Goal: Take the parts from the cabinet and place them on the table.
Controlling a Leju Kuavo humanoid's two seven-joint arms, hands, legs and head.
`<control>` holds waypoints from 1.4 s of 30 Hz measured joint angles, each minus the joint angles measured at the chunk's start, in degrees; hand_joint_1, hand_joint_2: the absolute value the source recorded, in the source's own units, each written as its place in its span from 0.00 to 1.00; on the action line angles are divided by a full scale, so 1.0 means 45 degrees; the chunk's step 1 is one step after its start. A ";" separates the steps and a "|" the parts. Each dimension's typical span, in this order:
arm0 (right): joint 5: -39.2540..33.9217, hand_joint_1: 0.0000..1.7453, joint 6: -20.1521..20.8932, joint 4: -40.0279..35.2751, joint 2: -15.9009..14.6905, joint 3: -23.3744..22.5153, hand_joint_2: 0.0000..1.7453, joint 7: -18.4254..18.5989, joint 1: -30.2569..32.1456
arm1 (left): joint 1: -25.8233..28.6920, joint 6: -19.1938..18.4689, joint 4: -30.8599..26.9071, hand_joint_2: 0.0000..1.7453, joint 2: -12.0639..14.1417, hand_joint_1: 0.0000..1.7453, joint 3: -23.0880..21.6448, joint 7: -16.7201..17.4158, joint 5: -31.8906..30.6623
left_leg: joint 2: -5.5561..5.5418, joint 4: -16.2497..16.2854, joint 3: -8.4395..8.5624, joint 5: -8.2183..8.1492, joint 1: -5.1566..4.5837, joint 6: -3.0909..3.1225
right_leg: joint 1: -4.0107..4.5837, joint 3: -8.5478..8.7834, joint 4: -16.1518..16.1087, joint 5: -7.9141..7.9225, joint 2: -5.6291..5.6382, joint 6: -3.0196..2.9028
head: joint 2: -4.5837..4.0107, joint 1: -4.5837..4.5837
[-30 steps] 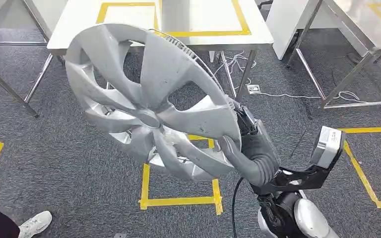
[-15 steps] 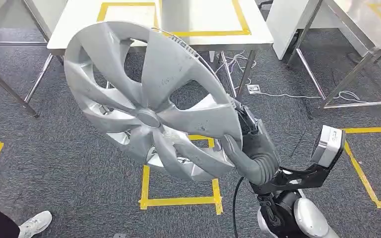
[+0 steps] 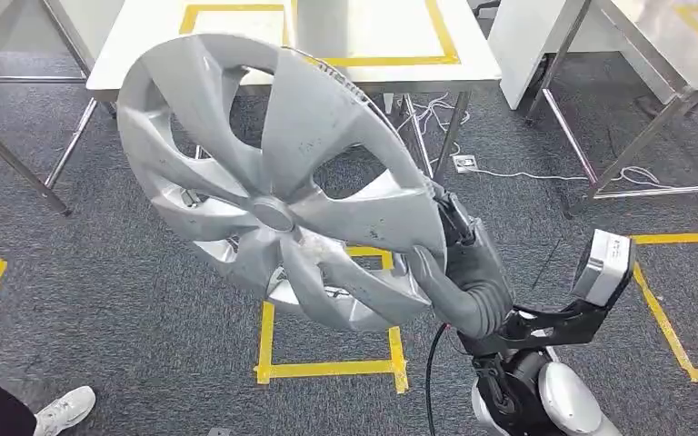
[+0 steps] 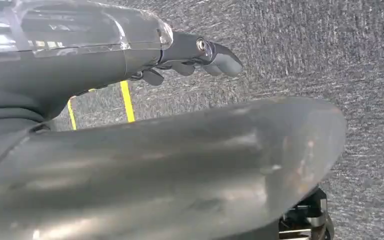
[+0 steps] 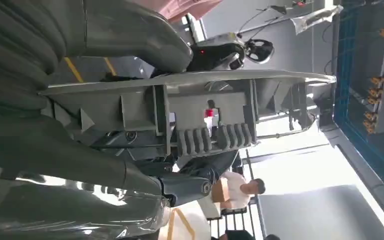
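A large silver wheel cover (image 3: 273,213) with curved spokes hangs tilted in front of me, above the carpet and just short of the white table (image 3: 145,36). My right hand (image 3: 459,272) grips its lower right rim, thumb on the front face. In the right wrist view the same hand (image 5: 55,100) clamps the wheel cover's ribbed edge (image 5: 205,115). The left wrist view has my left hand (image 4: 130,60) hanging over grey carpet, holding nothing, its dark fingers (image 4: 200,50) apart from the thick thumb.
The table bears a yellow tape rectangle (image 3: 373,60). A second metal table (image 3: 654,36) stands at the right, with white cables (image 3: 509,173) on the floor between them. A yellow tape square (image 3: 327,368) marks the carpet. A person's shoe (image 3: 64,409) is at bottom left.
The wheel cover has risen a little, its top edge now further over the table's front edge. My right hand keeps the same grip.
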 joint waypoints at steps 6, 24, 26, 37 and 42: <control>-0.0097 1.00 0.0000 -0.0005 0.0000 -0.0010 1.00 -0.0005 -0.0002 | 0.0001 0.0000 0.0000 0.00 0.0014 0.00 0.0000 0.0000 0.0000 | -0.0006 -0.0042 -0.0040 -0.0085 -0.0111 0.0175 | -0.0113 0.0058 0.0016 0.0071 -0.0007 0.0199 | 0.0000 -0.0019; -0.0112 1.00 -0.0015 0.0024 -0.0058 -0.0034 1.00 -0.0082 0.0060 | 0.0006 -0.0005 0.0005 0.00 -0.0049 0.00 -0.0005 0.0058 0.0010 | -0.0318 -0.0019 0.1519 -0.0994 -0.0030 -0.0153 | 0.0071 -0.0784 0.0080 0.0686 0.0534 -0.0583 | 0.0000 0.0233; -0.0107 1.00 -0.0019 0.0019 -0.0053 -0.0039 1.00 -0.0106 -0.0009 | -0.0035 -0.0005 0.0005 0.00 -0.0049 0.00 -0.0005 0.0053 0.0010 | -0.0236 0.1399 0.0683 -0.1147 -0.0026 -0.0262 | 0.0054 -0.0446 -0.0063 0.0558 0.0511 -0.0715 | 0.0000 0.0112; -0.0112 1.00 -0.0039 0.0034 -0.0053 -0.0019 1.00 -0.0136 0.0105 | 0.0070 0.0000 0.0015 0.00 -0.0019 0.00 -0.0005 0.0151 0.0024 | 0.0036 0.0472 -0.1173 0.0581 0.0072 -0.0001 | -0.0078 0.1133 0.0070 -0.1095 0.0525 -0.0054 | 0.0000 -0.0098; -0.0107 1.00 -0.0073 0.0034 -0.0068 -0.0092 1.00 -0.0160 0.0115 | 0.0052 0.0019 0.0019 0.00 0.0000 0.00 0.0000 0.0136 0.0019 | -0.0034 0.0323 -0.0598 0.0199 0.0049 0.0313 | -0.0088 -0.0585 0.2951 -0.1435 0.0534 0.0147 | 0.0000 0.0102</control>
